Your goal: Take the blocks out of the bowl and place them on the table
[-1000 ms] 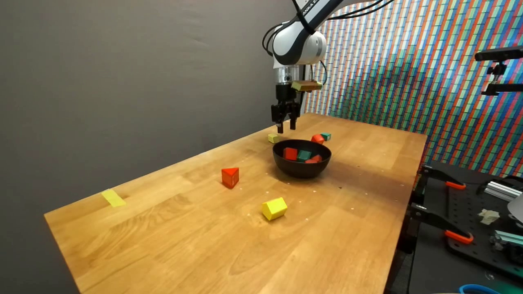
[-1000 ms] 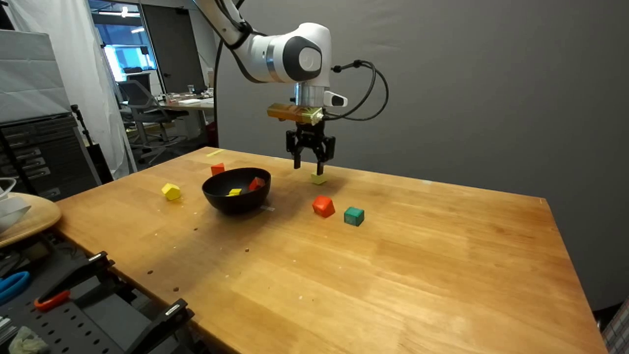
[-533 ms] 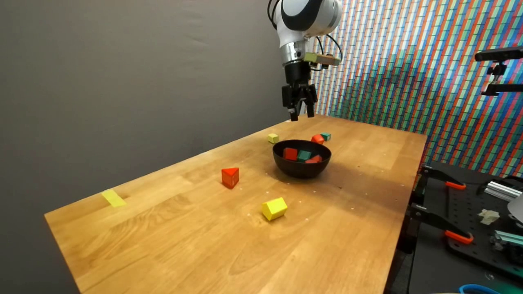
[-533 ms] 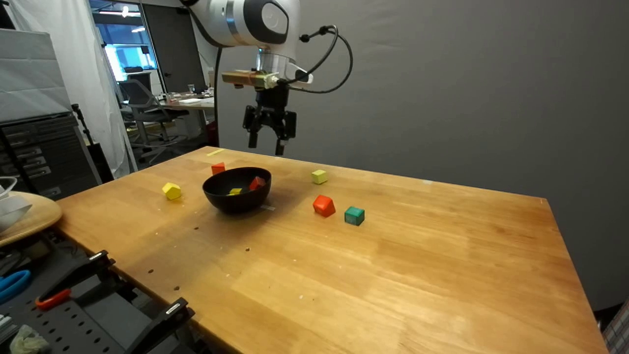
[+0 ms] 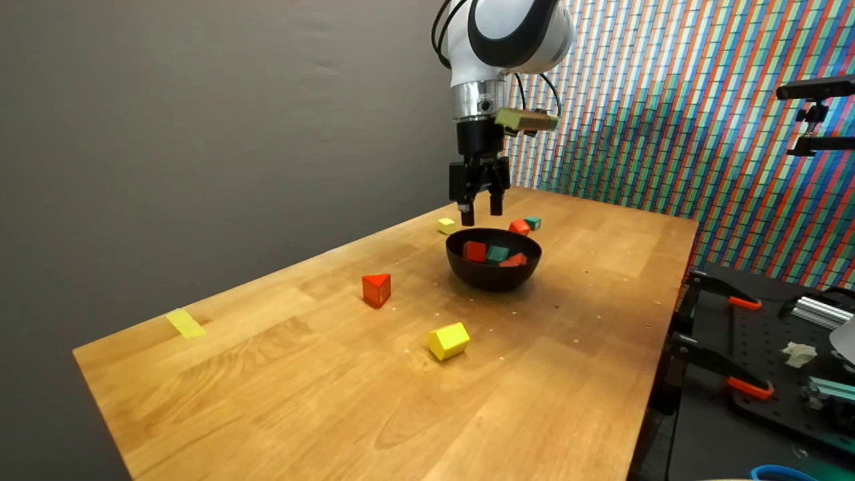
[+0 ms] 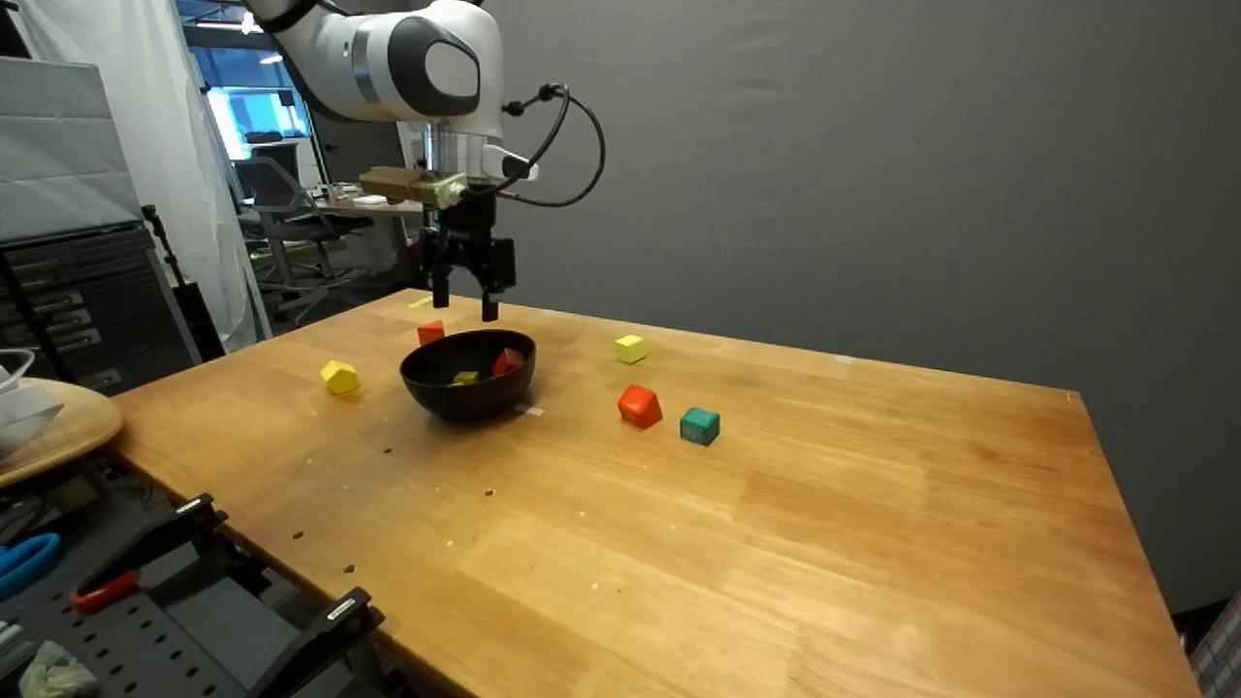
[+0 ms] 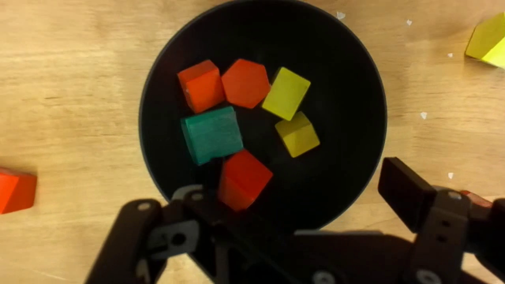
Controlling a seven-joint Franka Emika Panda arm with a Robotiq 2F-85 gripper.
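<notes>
Wood-grain table (image 6: pixel 824 543) spreads under the gripper (image 5: pixel 481 214), its jaws wide apart and holding nothing. Seen from the wrist, six blocks (image 7: pixel 286 94) lie below and ahead of it, inside the black bowl (image 6: pixel 446 397); nearest is a red block (image 7: pixel 244 177), just beside the green block (image 7: pixel 215 134). Reaching it probably means shifting forward, then down.

In the wrist view, the blurred gripper (image 7: pixel 295 192), cut off below, hides part of the bowl (image 7: pixel 349 118) beneath it and much of a red block (image 7: pixel 477 198) behind it. On opposite sides of it, frame edges crop an orange-red block (image 7: pixel 17 192) and a yellow block (image 7: pixel 488 43).
</notes>
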